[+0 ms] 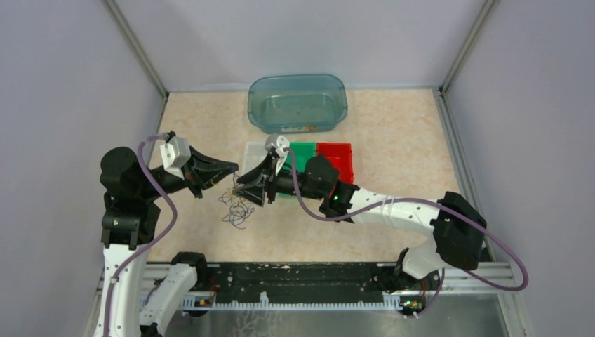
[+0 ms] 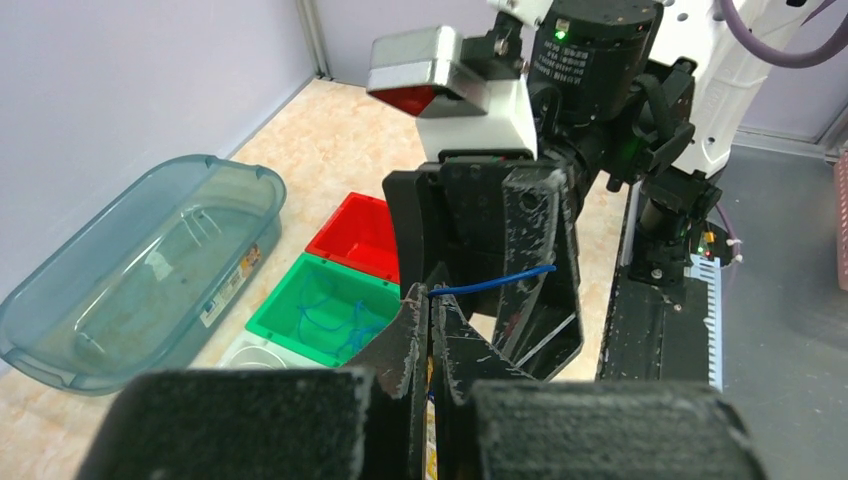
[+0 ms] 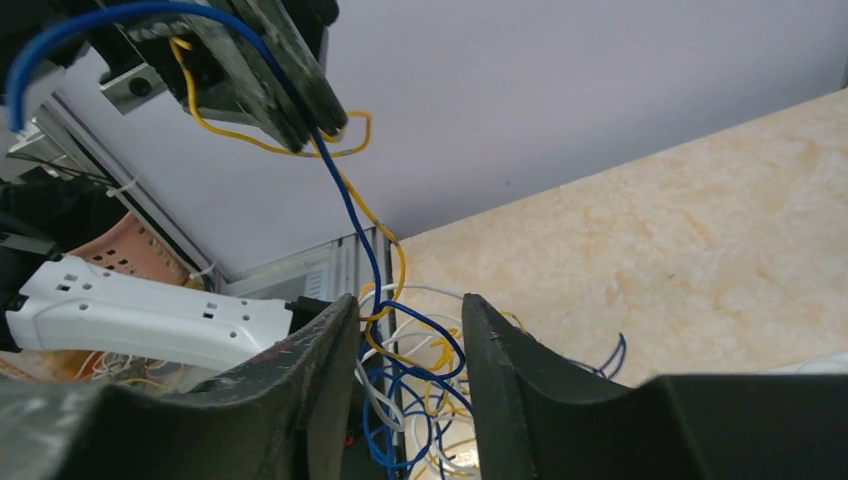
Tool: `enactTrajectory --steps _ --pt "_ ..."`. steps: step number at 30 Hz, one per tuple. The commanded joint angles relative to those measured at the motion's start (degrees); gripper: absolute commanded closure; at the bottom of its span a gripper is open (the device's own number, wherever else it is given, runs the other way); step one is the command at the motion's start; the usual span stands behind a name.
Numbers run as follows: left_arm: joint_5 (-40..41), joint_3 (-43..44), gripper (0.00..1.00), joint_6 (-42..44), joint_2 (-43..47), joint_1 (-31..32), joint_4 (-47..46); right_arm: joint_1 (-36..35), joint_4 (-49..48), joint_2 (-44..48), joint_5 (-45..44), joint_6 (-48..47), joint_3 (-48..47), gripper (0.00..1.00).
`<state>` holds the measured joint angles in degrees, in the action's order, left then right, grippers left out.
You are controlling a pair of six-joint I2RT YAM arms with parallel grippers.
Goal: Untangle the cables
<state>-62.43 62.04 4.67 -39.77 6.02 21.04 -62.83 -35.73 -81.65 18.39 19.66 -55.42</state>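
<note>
Hanging toward the bench point(image 3: 700, 230), blue and yellow cables point(image 3: 352, 215) are clamped in the left end effector point(image 2: 428, 305); the right end effector point(image 3: 405, 335) is spread open around them.

No legible text anywhere.

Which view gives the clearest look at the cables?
Right wrist: the cables show as separate blue, yellow and white strands, framed by the right gripper, two rising to the left gripper. Top view shows a scribble; left wrist, one blue strand.
</note>
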Motion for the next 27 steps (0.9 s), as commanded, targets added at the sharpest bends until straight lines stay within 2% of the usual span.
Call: enactTrajectory --steps 1,7,12,15,18,21,27 --pt "-1.1 0.3 0.98 -0.6 0.9 0.2 -1.1 0.1 -4.4 -0.4 1.6 1.9 -2.1 0.6" --pt "-1.0 0.5 0.96 0.4 0.7 0.2 -0.9 0.1 -2.6 2.3 -1.6 1.3 0.8 0.89" --pt "-0.4 0.5 0.8 2.7 0.8 0.2 0.8 0.2 -1.9 7.8 -4.8 0.7 6.0 1.0" --pt "0.3 0.1 0.51 3.7 0.9 0.2 1.6 0.3 -1.6 10.6 -6.1 1.0 8.6 1.0" --pt "0.3 -0.4 0.37 4.6 1.2 0.2 2.1 0.6 -1.5 12.3 -6.4 1.5 10.7 1.0" --pt "0.0 -0.6 0.36 6.9 1.1 0.2 4.0 0.8 -0.9 13.2 -6.9 1.8 11.4 1.0" --pt "-1.3 -1.6 0.43 14.2 0.9 0.2 11.6 1.3 -1.5 14.6 -6.9 1.5 10.6 1.0"
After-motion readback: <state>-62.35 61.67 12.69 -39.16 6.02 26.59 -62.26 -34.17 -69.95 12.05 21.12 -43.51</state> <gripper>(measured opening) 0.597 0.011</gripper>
